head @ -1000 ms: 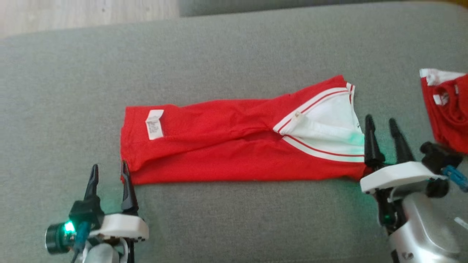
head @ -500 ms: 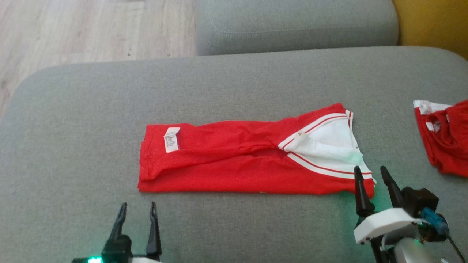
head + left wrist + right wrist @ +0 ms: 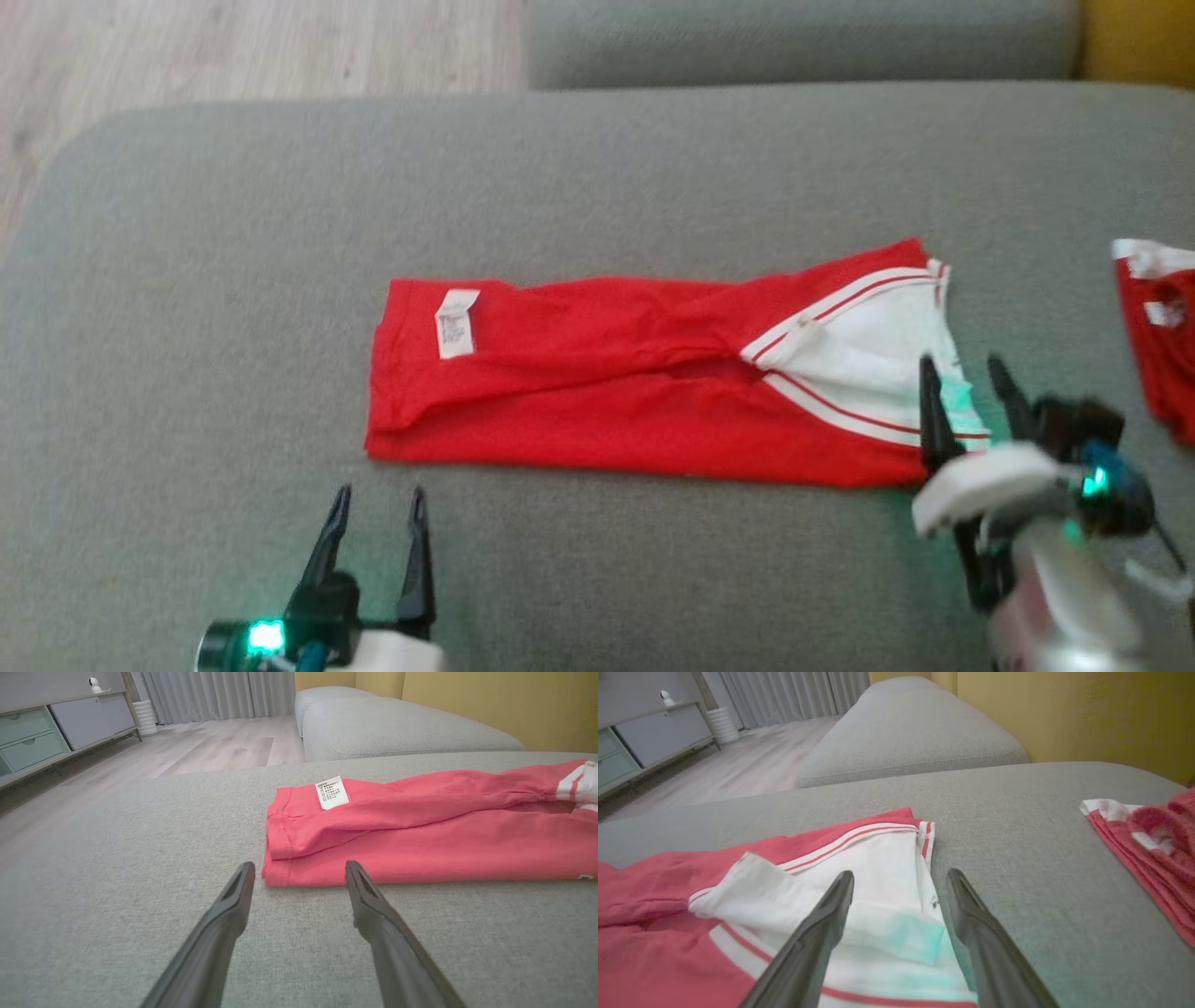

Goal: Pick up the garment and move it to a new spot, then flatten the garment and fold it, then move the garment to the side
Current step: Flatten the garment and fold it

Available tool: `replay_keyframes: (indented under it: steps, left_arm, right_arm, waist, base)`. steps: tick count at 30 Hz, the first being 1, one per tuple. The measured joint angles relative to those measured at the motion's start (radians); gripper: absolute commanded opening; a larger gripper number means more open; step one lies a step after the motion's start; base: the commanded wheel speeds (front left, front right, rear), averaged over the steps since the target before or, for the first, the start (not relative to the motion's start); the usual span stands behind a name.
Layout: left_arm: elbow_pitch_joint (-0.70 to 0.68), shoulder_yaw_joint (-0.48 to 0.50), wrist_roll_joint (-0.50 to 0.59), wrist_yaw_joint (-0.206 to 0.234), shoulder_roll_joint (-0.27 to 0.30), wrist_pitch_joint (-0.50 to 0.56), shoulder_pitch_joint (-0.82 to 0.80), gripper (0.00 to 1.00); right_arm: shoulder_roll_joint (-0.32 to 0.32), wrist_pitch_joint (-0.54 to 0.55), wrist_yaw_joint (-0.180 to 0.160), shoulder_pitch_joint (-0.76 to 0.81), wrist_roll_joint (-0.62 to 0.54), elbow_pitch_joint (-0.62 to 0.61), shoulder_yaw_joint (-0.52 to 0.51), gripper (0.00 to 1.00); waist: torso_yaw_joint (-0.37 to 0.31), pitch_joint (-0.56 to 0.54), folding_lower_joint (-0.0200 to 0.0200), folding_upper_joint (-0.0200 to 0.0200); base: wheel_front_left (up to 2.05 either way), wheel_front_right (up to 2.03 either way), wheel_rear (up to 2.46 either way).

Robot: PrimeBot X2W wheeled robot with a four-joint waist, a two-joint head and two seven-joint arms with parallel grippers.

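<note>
The red garment (image 3: 607, 373) lies folded into a long strip on the grey sofa cushion (image 3: 597, 168), with a white label near its left end and a white striped part at its right end. My left gripper (image 3: 378, 495) hovers open just in front of the strip's left corner, which also shows in the left wrist view as the garment (image 3: 420, 826) beyond my left gripper (image 3: 299, 868). My right gripper (image 3: 962, 369) is open over the white end of the garment (image 3: 859, 905), its fingertips straddling that edge at my right gripper (image 3: 900, 875).
A second red and white garment (image 3: 1162, 327) lies at the cushion's right edge, also seen as red cloth (image 3: 1148, 854). Another grey cushion (image 3: 803, 37) sits behind. Wooden floor (image 3: 233, 56) lies beyond the far left, a yellow wall (image 3: 1064, 714) to the right.
The head camera has shifted, so the whole picture moved. The left gripper has drawn back from the garment's end; it now stands clear of the left corner. Both grippers stay open.
</note>
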Motion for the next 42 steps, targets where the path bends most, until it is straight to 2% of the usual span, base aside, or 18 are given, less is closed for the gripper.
replay_keyframes:
  steps: [4, 8, 13, 14, 15, 16, 20, 24, 29, 35, 39, 42]
  left_arm:
    - [0.014, -0.023, -0.018, -0.004, 0.0, 0.0, -0.043, 1.0]
    - [0.026, -0.043, -0.024, -0.004, 0.0, 0.0, -0.055, 1.0]
    - [0.041, -0.043, -0.031, -0.004, 0.0, 0.0, -0.055, 1.0]
    - [0.042, -0.043, -0.031, -0.004, 0.0, 0.0, -0.055, 1.0]
    - [0.042, -0.042, -0.031, -0.004, 0.0, 0.0, -0.055, 1.0]
    - [0.043, -0.041, -0.031, -0.004, 0.0, 0.0, -0.055, 1.0]
    - [0.044, -0.038, -0.031, -0.004, 0.0, 0.0, -0.056, 1.0]
    - [0.046, -0.038, -0.031, -0.004, 0.0, 0.0, -0.056, 1.0]
    - [0.047, -0.041, -0.032, -0.004, 0.0, 0.0, -0.055, 1.0]
    - [0.054, -0.056, -0.041, -0.008, 0.0, 0.0, -0.051, 1.0]
    - [0.059, -0.082, -0.042, -0.014, 0.0, 0.0, -0.05, 1.0]
    - [0.064, -0.102, -0.041, -0.017, 0.0, 0.0, -0.049, 1.0]
  right_arm:
    - [0.0, 0.004, 0.0, -0.14, -0.075, 0.133, -0.07, 1.0]
    - [-0.001, 0.036, 0.0, -0.188, -0.13, 0.268, -0.152, 1.0]
    - [-0.005, 0.043, 0.0, -0.221, -0.111, 0.366, -0.198, 1.0]
    - [-0.008, 0.041, 0.0, -0.234, -0.093, 0.385, -0.189, 0.95]
    - [-0.012, 0.039, 0.0, -0.244, -0.076, 0.402, -0.176, 0.45]
    - [-0.019, 0.031, 0.0, -0.251, -0.05, 0.417, -0.155, 0.0]
    - [-0.02, 0.003, 0.0, -0.255, -0.004, 0.433, -0.116, 0.0]
    - [-0.038, 0.0, 0.0, -0.236, 0.013, 0.4, -0.128, 0.0]
    - [-0.062, 0.0, 0.0, -0.198, 0.051, 0.219, -0.099, 0.0]
    - [-0.027, 0.0, 0.0, -0.164, 0.196, 0.029, 0.154, 0.0]
    - [-0.017, 0.0, 0.0, -0.13, 0.309, -0.017, 0.33, 0.0]
    - [-0.017, 0.0, 0.0, -0.127, 0.378, -0.028, 0.423, 0.0]
  waist:
    - [0.02, 0.04, 0.0002, 0.0]
    - [0.05, 0.064, 0.0001, 0.0]
    - [0.071, 0.075, -0.0002, 0.0]
    - [0.071, 0.076, -0.0002, 0.0]
    - [0.07, 0.076, -0.0002, 0.0]
    - [0.069, 0.075, -0.0002, 0.0]
    - [0.055, 0.07, -0.0001, 0.0]
    - [0.042, 0.049, -0.0001, 0.0]
    - [0.046, 0.026, -0.0001, 0.0]
    - [0.093, 0.007, -0.0001, 0.0]
    - [0.151, -0.001, -0.0001, 0.0]
    - [0.208, -0.007, -0.0002, 0.0]
  base:
    - [0.0, 0.0, 0.0]
    - [0.0, 0.0, 0.0]
    - [0.0, 0.0, 0.0]
    - [0.0, 0.0, 0.0]
    - [0.0, 0.0, 0.0]
    - [0.0, 0.0, 0.0]
    - [0.0, 0.0, 0.0]
    - [0.0, 0.0, 0.0]
    - [0.0, 0.0, 0.0]
    - [0.0, 0.0, 0.0]
    - [0.0, 0.0, 0.0]
    - [0.0, 0.0, 0.0]
